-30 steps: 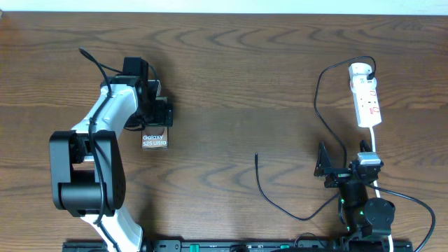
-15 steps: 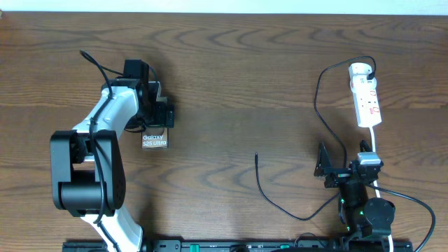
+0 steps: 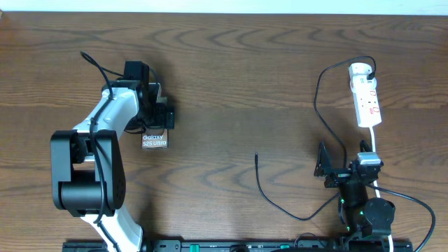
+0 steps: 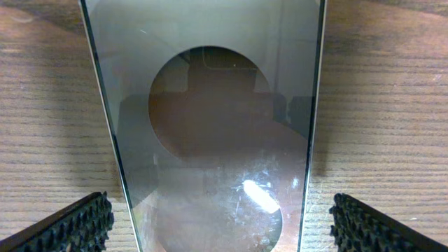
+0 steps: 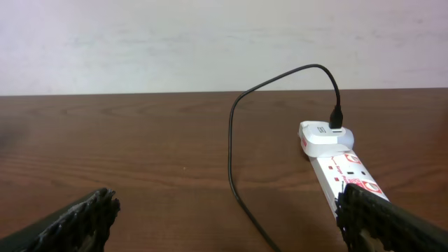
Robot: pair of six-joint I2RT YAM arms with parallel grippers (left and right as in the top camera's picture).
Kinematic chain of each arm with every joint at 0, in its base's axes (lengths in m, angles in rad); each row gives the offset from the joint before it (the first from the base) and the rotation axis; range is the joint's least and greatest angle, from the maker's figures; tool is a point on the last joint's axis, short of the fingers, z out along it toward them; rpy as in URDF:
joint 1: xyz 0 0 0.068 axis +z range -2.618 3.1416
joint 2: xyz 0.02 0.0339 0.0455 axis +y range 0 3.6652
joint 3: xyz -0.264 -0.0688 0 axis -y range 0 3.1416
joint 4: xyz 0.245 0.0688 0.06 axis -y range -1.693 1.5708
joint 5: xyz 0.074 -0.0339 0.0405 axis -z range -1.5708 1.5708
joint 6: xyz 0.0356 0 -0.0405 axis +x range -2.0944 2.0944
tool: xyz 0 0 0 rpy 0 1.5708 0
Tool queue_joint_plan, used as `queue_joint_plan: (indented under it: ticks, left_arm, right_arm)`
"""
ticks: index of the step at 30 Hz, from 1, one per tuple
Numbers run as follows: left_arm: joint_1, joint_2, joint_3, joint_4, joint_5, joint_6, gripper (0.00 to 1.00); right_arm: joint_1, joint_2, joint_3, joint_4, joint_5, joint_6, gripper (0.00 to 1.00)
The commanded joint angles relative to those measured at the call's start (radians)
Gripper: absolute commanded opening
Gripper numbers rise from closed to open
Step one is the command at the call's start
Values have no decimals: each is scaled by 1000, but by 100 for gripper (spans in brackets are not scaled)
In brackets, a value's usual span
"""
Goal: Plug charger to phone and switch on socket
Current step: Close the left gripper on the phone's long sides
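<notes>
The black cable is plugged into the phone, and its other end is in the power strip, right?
No. The overhead view shows the free tip of the cable lying on the table, apart from the phone. Its other end is in the power strip.

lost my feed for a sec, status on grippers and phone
Left gripper open, straddling phone. Right gripper open, empty. Charger tip loose on table, not in phone. No obstruction.

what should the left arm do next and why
Probably close the left jaws on the phone: their pads stand open on either side of it, not touching. Holding it steady seems sensible, since the charger tip lies loose, unplugged.
</notes>
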Motion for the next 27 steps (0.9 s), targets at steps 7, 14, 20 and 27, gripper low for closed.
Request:
queue_joint_plan:
  ticks: [7,14,20,27]
  left_arm:
    - [-1,12,-19,5,-5,-4,98]
    - [-1,12,-19,4,-5,-4,98]
    - [-2,12,-21,4,-6,-4,98]
    - [-2,12,-34,5,-6,-4,98]
  right_arm:
    - [10,-6,-1,-6,5,-12,99]
    - [9,-6,-1,-6,5,-12,99]
    - [9,-6,-1,-6,5,-12,99]
    - [9,-6,-1,-6,5,-12,99]
